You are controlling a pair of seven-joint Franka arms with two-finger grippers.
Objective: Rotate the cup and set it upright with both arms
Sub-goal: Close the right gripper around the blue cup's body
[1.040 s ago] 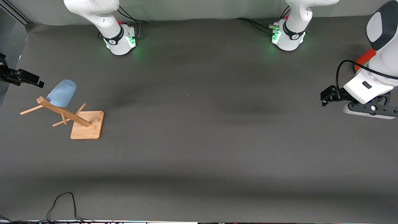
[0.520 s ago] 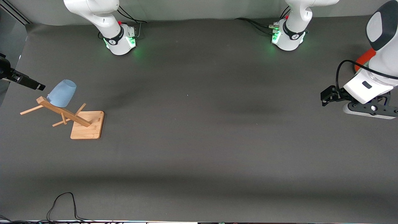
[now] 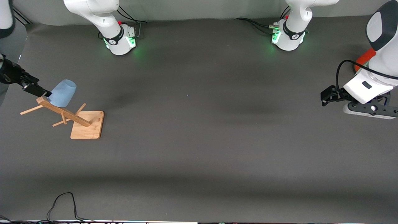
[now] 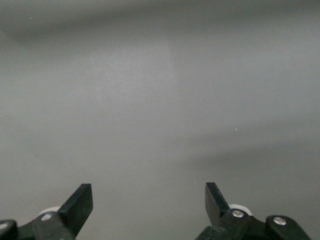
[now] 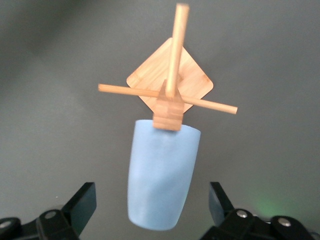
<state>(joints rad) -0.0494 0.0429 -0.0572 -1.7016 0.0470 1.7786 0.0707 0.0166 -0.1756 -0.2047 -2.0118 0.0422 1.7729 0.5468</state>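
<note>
The light-blue cup (image 3: pixel 62 93) hangs mouth-down and tilted on a peg of the wooden rack (image 3: pixel 87 124) at the right arm's end of the table. My right gripper (image 3: pixel 34 89) is open right beside the cup. In the right wrist view the cup's (image 5: pixel 162 172) closed end lies between the spread fingers (image 5: pixel 82 200) of the right gripper (image 5: pixel 151 194), and neither finger touches it. My left gripper (image 3: pixel 368 109) waits open and empty over the left arm's end of the table. The left wrist view shows the left gripper (image 4: pixel 147 192) with only bare mat ahead of it.
An orange-red cylinder (image 3: pixel 363 59) stands at the left arm's end, mostly hidden by that arm. The rack's thin pegs (image 3: pixel 31 109) stick out sideways from its leaning post. A black cable (image 3: pixel 62 202) lies by the table edge nearest the front camera.
My right gripper has come down a little beside the cup. The cup, the rack and the left arm have not moved.
</note>
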